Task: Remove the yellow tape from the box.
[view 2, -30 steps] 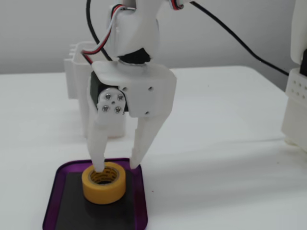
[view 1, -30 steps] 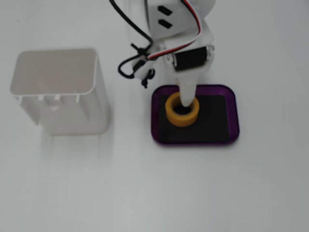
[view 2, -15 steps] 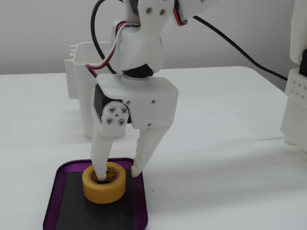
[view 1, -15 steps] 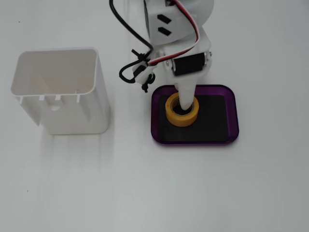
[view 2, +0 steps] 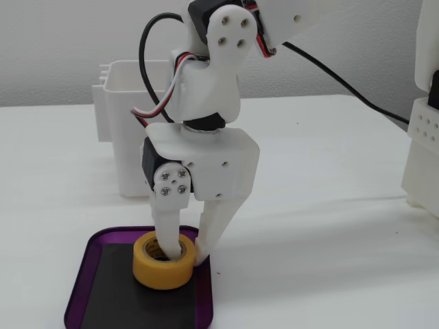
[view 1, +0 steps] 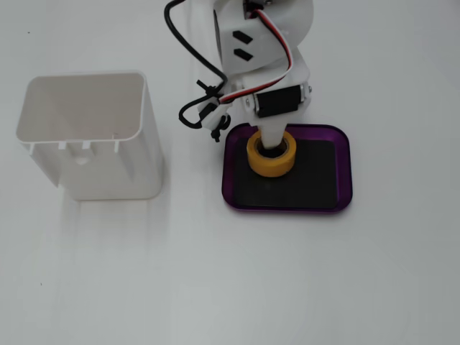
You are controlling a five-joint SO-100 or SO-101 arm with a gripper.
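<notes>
gripper (view 2: pixel 185 255) lowered further and narrowed, one finger inside the hole and the other against the outer wall, yellow tape (view 2: pixel 163 260) shifted slightly toward the box's (view 2: pixel 86 291) edge

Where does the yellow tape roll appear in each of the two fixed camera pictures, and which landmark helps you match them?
In a fixed view, looking down: the yellow tape sits right of centre, in the purple tray's upper left part.
In a fixed view, from the side: the tape is at bottom left.
Shared landmark: the white container.
</notes>
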